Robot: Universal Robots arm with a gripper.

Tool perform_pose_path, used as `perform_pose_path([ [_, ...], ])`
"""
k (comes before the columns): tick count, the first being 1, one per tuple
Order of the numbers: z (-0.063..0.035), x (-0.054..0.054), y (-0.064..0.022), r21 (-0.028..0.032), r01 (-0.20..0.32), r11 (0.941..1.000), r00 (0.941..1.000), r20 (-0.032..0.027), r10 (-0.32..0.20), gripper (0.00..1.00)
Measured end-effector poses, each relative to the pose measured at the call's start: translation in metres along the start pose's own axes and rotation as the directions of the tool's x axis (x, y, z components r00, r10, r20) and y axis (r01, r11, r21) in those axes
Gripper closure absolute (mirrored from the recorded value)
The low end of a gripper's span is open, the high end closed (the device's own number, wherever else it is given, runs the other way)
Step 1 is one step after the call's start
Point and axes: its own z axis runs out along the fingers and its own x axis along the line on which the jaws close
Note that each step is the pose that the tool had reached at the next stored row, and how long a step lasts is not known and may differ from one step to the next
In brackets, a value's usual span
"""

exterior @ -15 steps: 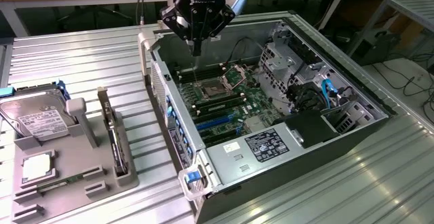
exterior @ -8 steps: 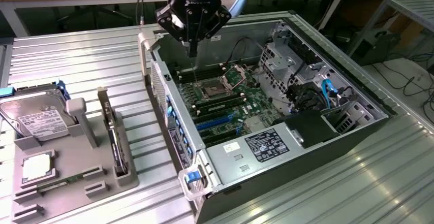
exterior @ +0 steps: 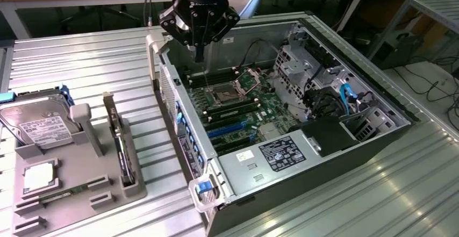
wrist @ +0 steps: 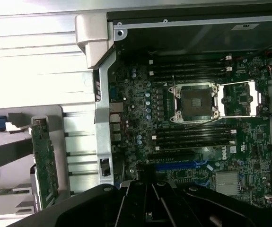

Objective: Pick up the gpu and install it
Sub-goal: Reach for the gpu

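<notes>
A ribbed metal table (exterior: 86, 59) carries the whole scene, with desk legs and cables in the dim background. The gpu (exterior: 118, 140) stands on its long edge in a slot of a grey holder (exterior: 72, 194) at the exterior view's left, well apart from the gripper. From that side it is seen edge-on, so its faces are hard to make out. The wrist view shows its component side (wrist: 43, 161), partly hidden by the holder's walls. A silver hard drive (exterior: 36, 121) leans in the same holder just beside it.

Toward the exterior view's right lies an open computer case (exterior: 373, 156) with the motherboard (exterior: 237, 108) exposed and the processor socket (wrist: 195, 101) bare. The gripper (exterior: 199, 58) hangs over the case's far end, above the board, fingers pressed together and empty. In the wrist view its dark body (wrist: 147, 189) covers the lower slots.
</notes>
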Motion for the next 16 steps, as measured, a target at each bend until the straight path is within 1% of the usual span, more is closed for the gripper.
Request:
perform_pose_path([
  [16, -0.0008, 0.022, -0.0080, -0.0004, 0.014, 0.9999, 0.9999, -0.0006, -0.014, 0.89],
])
